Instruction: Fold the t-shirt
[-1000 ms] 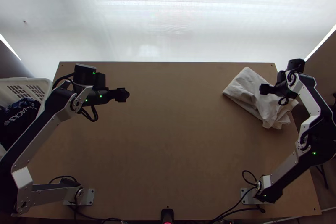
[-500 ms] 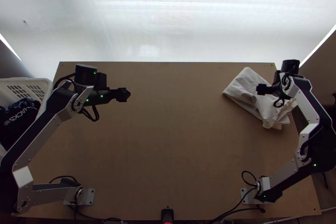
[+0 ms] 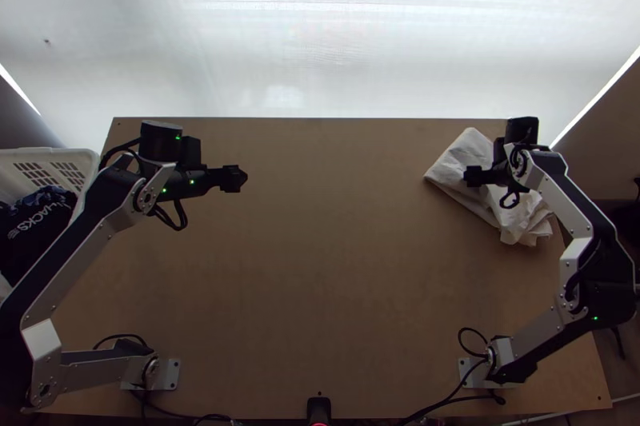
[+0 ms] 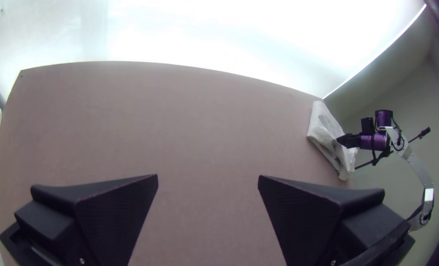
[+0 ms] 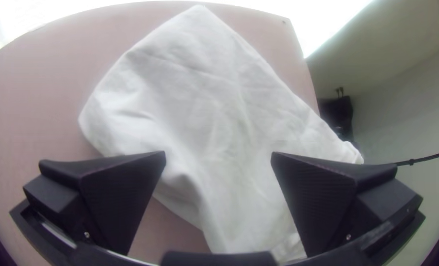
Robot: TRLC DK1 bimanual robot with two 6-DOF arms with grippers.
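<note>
With my left gripper (image 4: pixel 208 181) and right gripper (image 5: pixel 218 153) both open, I'd lower the right onto the rumpled white shirt (image 3: pixel 454 168) near the table's (image 3: pixel 320 266) far right corner, pinch one loose edge, and draw it gently toward the table's middle for spreading.

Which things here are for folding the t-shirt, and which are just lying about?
For the job:
white cloth, rumpled, presumably the t-shirt
left end effector
right end effector

Apparently just lying about:
white basket
dark cloth inside it
</note>
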